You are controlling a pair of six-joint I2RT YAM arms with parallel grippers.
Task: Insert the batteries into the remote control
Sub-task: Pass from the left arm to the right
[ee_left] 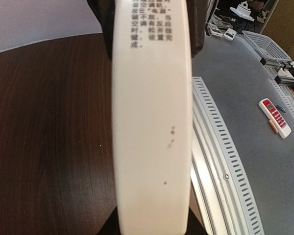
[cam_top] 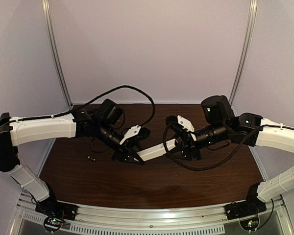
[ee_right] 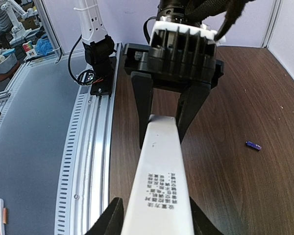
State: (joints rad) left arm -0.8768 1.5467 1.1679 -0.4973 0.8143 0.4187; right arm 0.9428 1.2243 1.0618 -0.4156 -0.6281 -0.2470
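The remote control (cam_top: 157, 151), a long white bar with small printed text, hangs above the brown table (cam_top: 137, 186) between both arms. My left gripper (cam_top: 132, 157) is shut on its left end, and its dark fingers (ee_left: 110, 227) flank the remote control (ee_left: 152, 122). My right gripper (cam_top: 180, 144) is still part open around the other end, its fingers (ee_right: 110, 220) on either side of the remote control (ee_right: 161, 181). One small battery (cam_top: 91, 158) lies on the table left of the left gripper. The right wrist view shows a bluish-purple battery (ee_right: 253, 146) lying flat.
An aluminium rail (cam_top: 152, 218) runs along the table's near edge, with the arm bases bolted on it. Pale walls close the back and sides. Beyond the rail, on grey flooring, lie a red-and-white handset (ee_left: 275, 117) and a wire basket (ee_left: 267, 44).
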